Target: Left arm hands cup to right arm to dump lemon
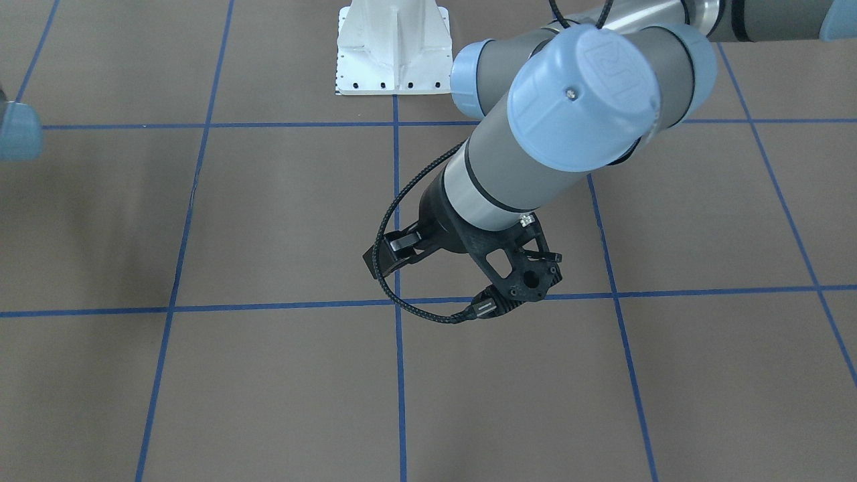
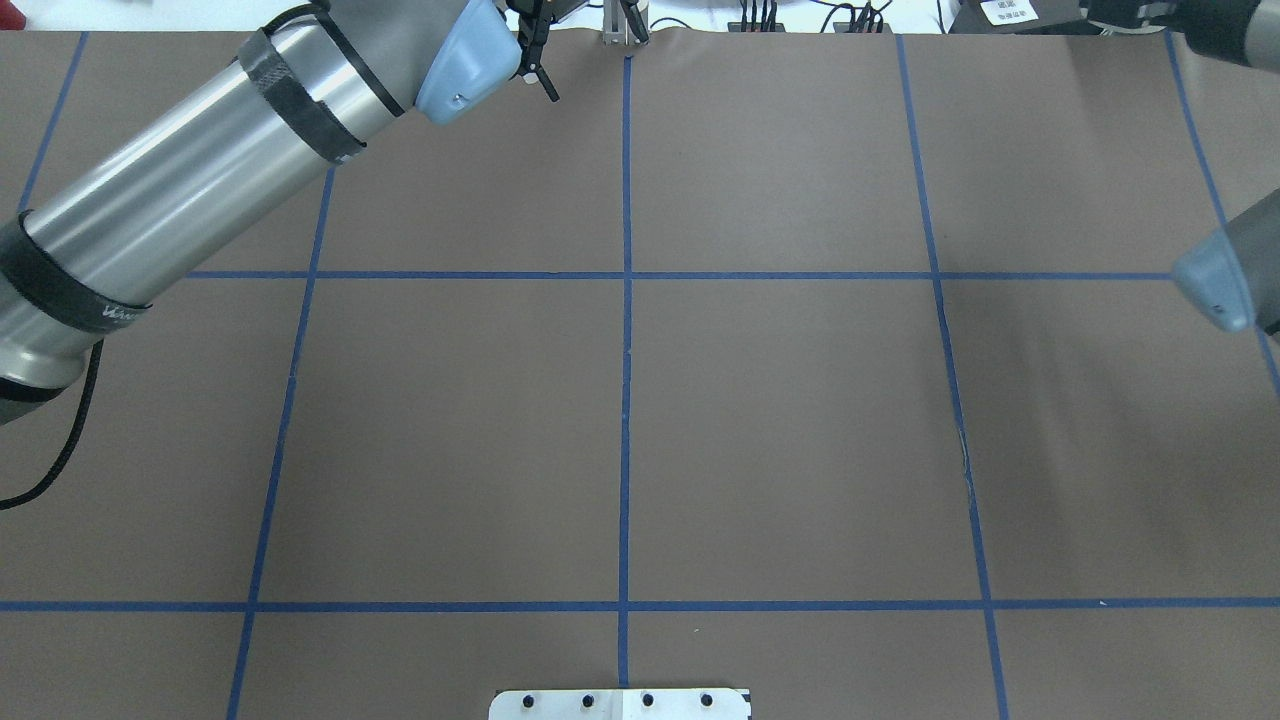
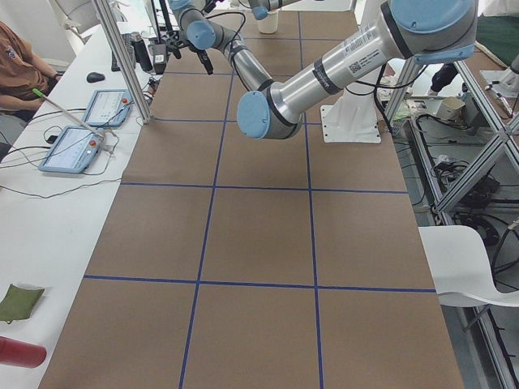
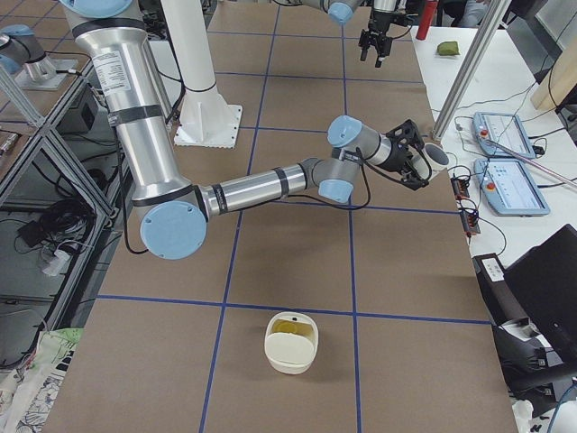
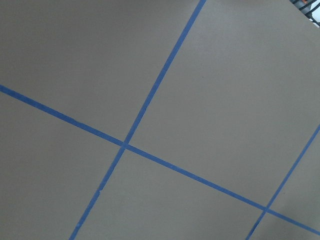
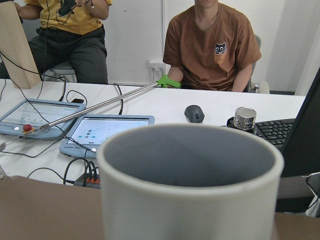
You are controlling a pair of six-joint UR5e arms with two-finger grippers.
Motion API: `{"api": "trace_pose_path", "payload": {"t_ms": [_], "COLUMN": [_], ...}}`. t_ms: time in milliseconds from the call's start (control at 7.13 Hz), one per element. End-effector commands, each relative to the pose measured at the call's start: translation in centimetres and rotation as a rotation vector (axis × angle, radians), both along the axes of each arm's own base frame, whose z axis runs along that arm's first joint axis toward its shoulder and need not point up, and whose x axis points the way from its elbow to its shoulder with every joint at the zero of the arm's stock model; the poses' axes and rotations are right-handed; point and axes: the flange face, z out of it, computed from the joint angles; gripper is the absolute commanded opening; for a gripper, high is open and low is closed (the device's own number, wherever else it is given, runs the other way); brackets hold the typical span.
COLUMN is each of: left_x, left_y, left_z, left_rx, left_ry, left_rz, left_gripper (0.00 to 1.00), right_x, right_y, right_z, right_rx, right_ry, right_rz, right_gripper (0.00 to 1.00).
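Exterior right view: the cup (image 4: 434, 155) is at the right gripper (image 4: 418, 159) by the bench's (image 4: 288, 262) far edge; whether its jaws pinch it, I cannot tell. The lemon (image 4: 290, 326) lies in a white tub (image 4: 290, 363). The left gripper (image 4: 373, 45) has its jaws spread, empty. A slack hold could topple the cup over that edge.

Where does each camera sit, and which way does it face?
Front-facing: across the table, steeply down; left arm, left tool.
Overhead: behind the robot, looking down; left arm, part of right arm.
Exterior left: table's left end, looking along; left arm near.
Exterior right: table's right end; right arm near, cup at its end, lemon in white container.
Left wrist: down on blue tape; no arm.
Right wrist: level, over the cup toward a person in brown; no arm.
Shared: the cup, in exterior right and right wrist.
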Motion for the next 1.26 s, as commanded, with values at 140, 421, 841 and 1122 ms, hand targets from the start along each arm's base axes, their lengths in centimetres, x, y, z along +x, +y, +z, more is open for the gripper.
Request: {"api": "trace_pose_path", "payload": {"t_ms": [140, 421, 841, 1122], "left_x": [-0.5, 0.0, 0.7, 0.7], "left_y": [-0.6, -0.4, 0.2, 0.3], "left_z": [1.0, 1.1, 0.8, 0.6], "left_rx": [0.005, 0.007, 0.067, 0.1], "left_ry": [-0.007, -0.004, 0.011, 0.034], "left_rz": [-0.003, 0.004, 0.038, 0.037], "left_gripper": [1.0, 1.0, 1.0, 1.0], "right_x": [-17.8, -23.6, -28.9, -32.3], "right_y": [3.4, 7.4, 13.1, 16.5], "right_z": [-6.6, -10.3, -11.9, -13.3], "right_rx": [0.068, 0.128, 0.181, 0.214], "right_ry": [0.217, 0.239, 0.235, 0.235], "right_rz": [0.064, 0.098, 0.093, 0.093], "right_gripper": [0.14, 0.14, 0.15, 0.15]}}
